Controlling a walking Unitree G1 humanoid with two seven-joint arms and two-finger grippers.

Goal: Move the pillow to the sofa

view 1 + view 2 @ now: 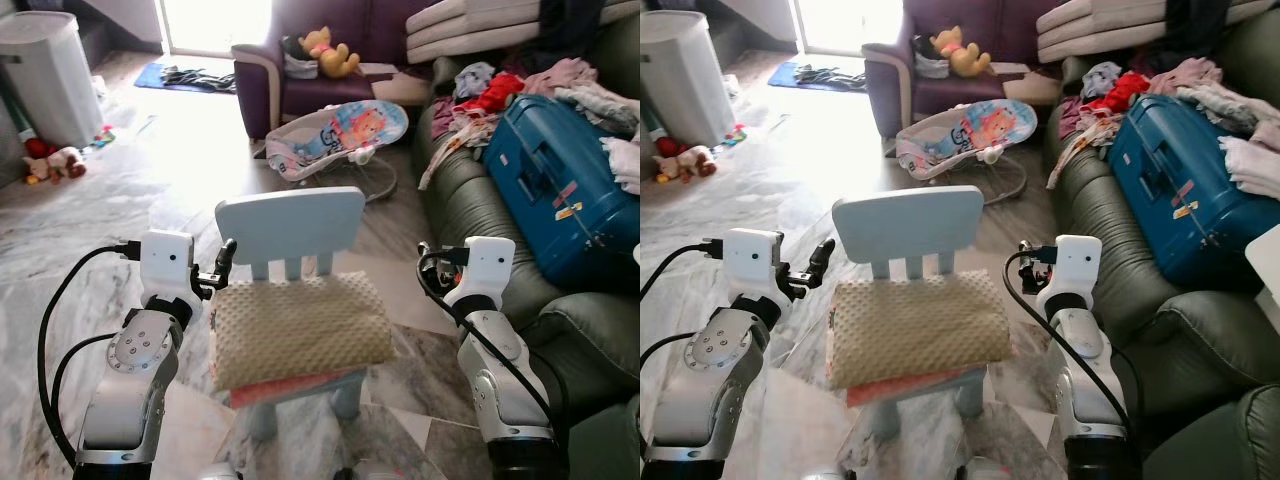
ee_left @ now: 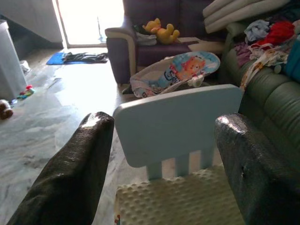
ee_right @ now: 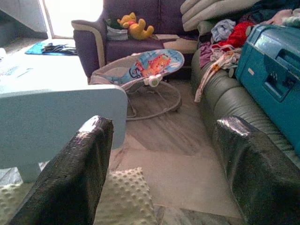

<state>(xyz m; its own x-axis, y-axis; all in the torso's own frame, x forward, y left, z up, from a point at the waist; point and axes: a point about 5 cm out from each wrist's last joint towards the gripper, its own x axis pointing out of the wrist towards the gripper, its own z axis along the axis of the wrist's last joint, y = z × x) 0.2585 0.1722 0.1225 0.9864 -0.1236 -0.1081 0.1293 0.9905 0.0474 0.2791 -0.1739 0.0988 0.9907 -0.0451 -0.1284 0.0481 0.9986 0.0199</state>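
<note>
Beige dimpled pillow (image 1: 298, 330) lies on small pale-blue chair (image 1: 290, 228). Left gripper (image 1: 222, 262) hovers beside pillow's corner, fingers apart. Green sofa (image 1: 480, 215) right, carrying blue suitcase (image 1: 560, 190) and clothes.

One pillow (image 1: 298, 328), one small chair (image 1: 290, 225), one suitcase (image 1: 560, 185), one baby bouncer (image 1: 335, 138), two claws.

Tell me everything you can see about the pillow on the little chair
The pillow is beige, soft-looking, with a bumpy dotted fabric. It lies flat on the seat of the small pale blue chair, covering most of it, its rear edge against the backrest slats. Something pink shows under its front edge. The left gripper and right gripper flank it, both open, neither touching it.
</note>
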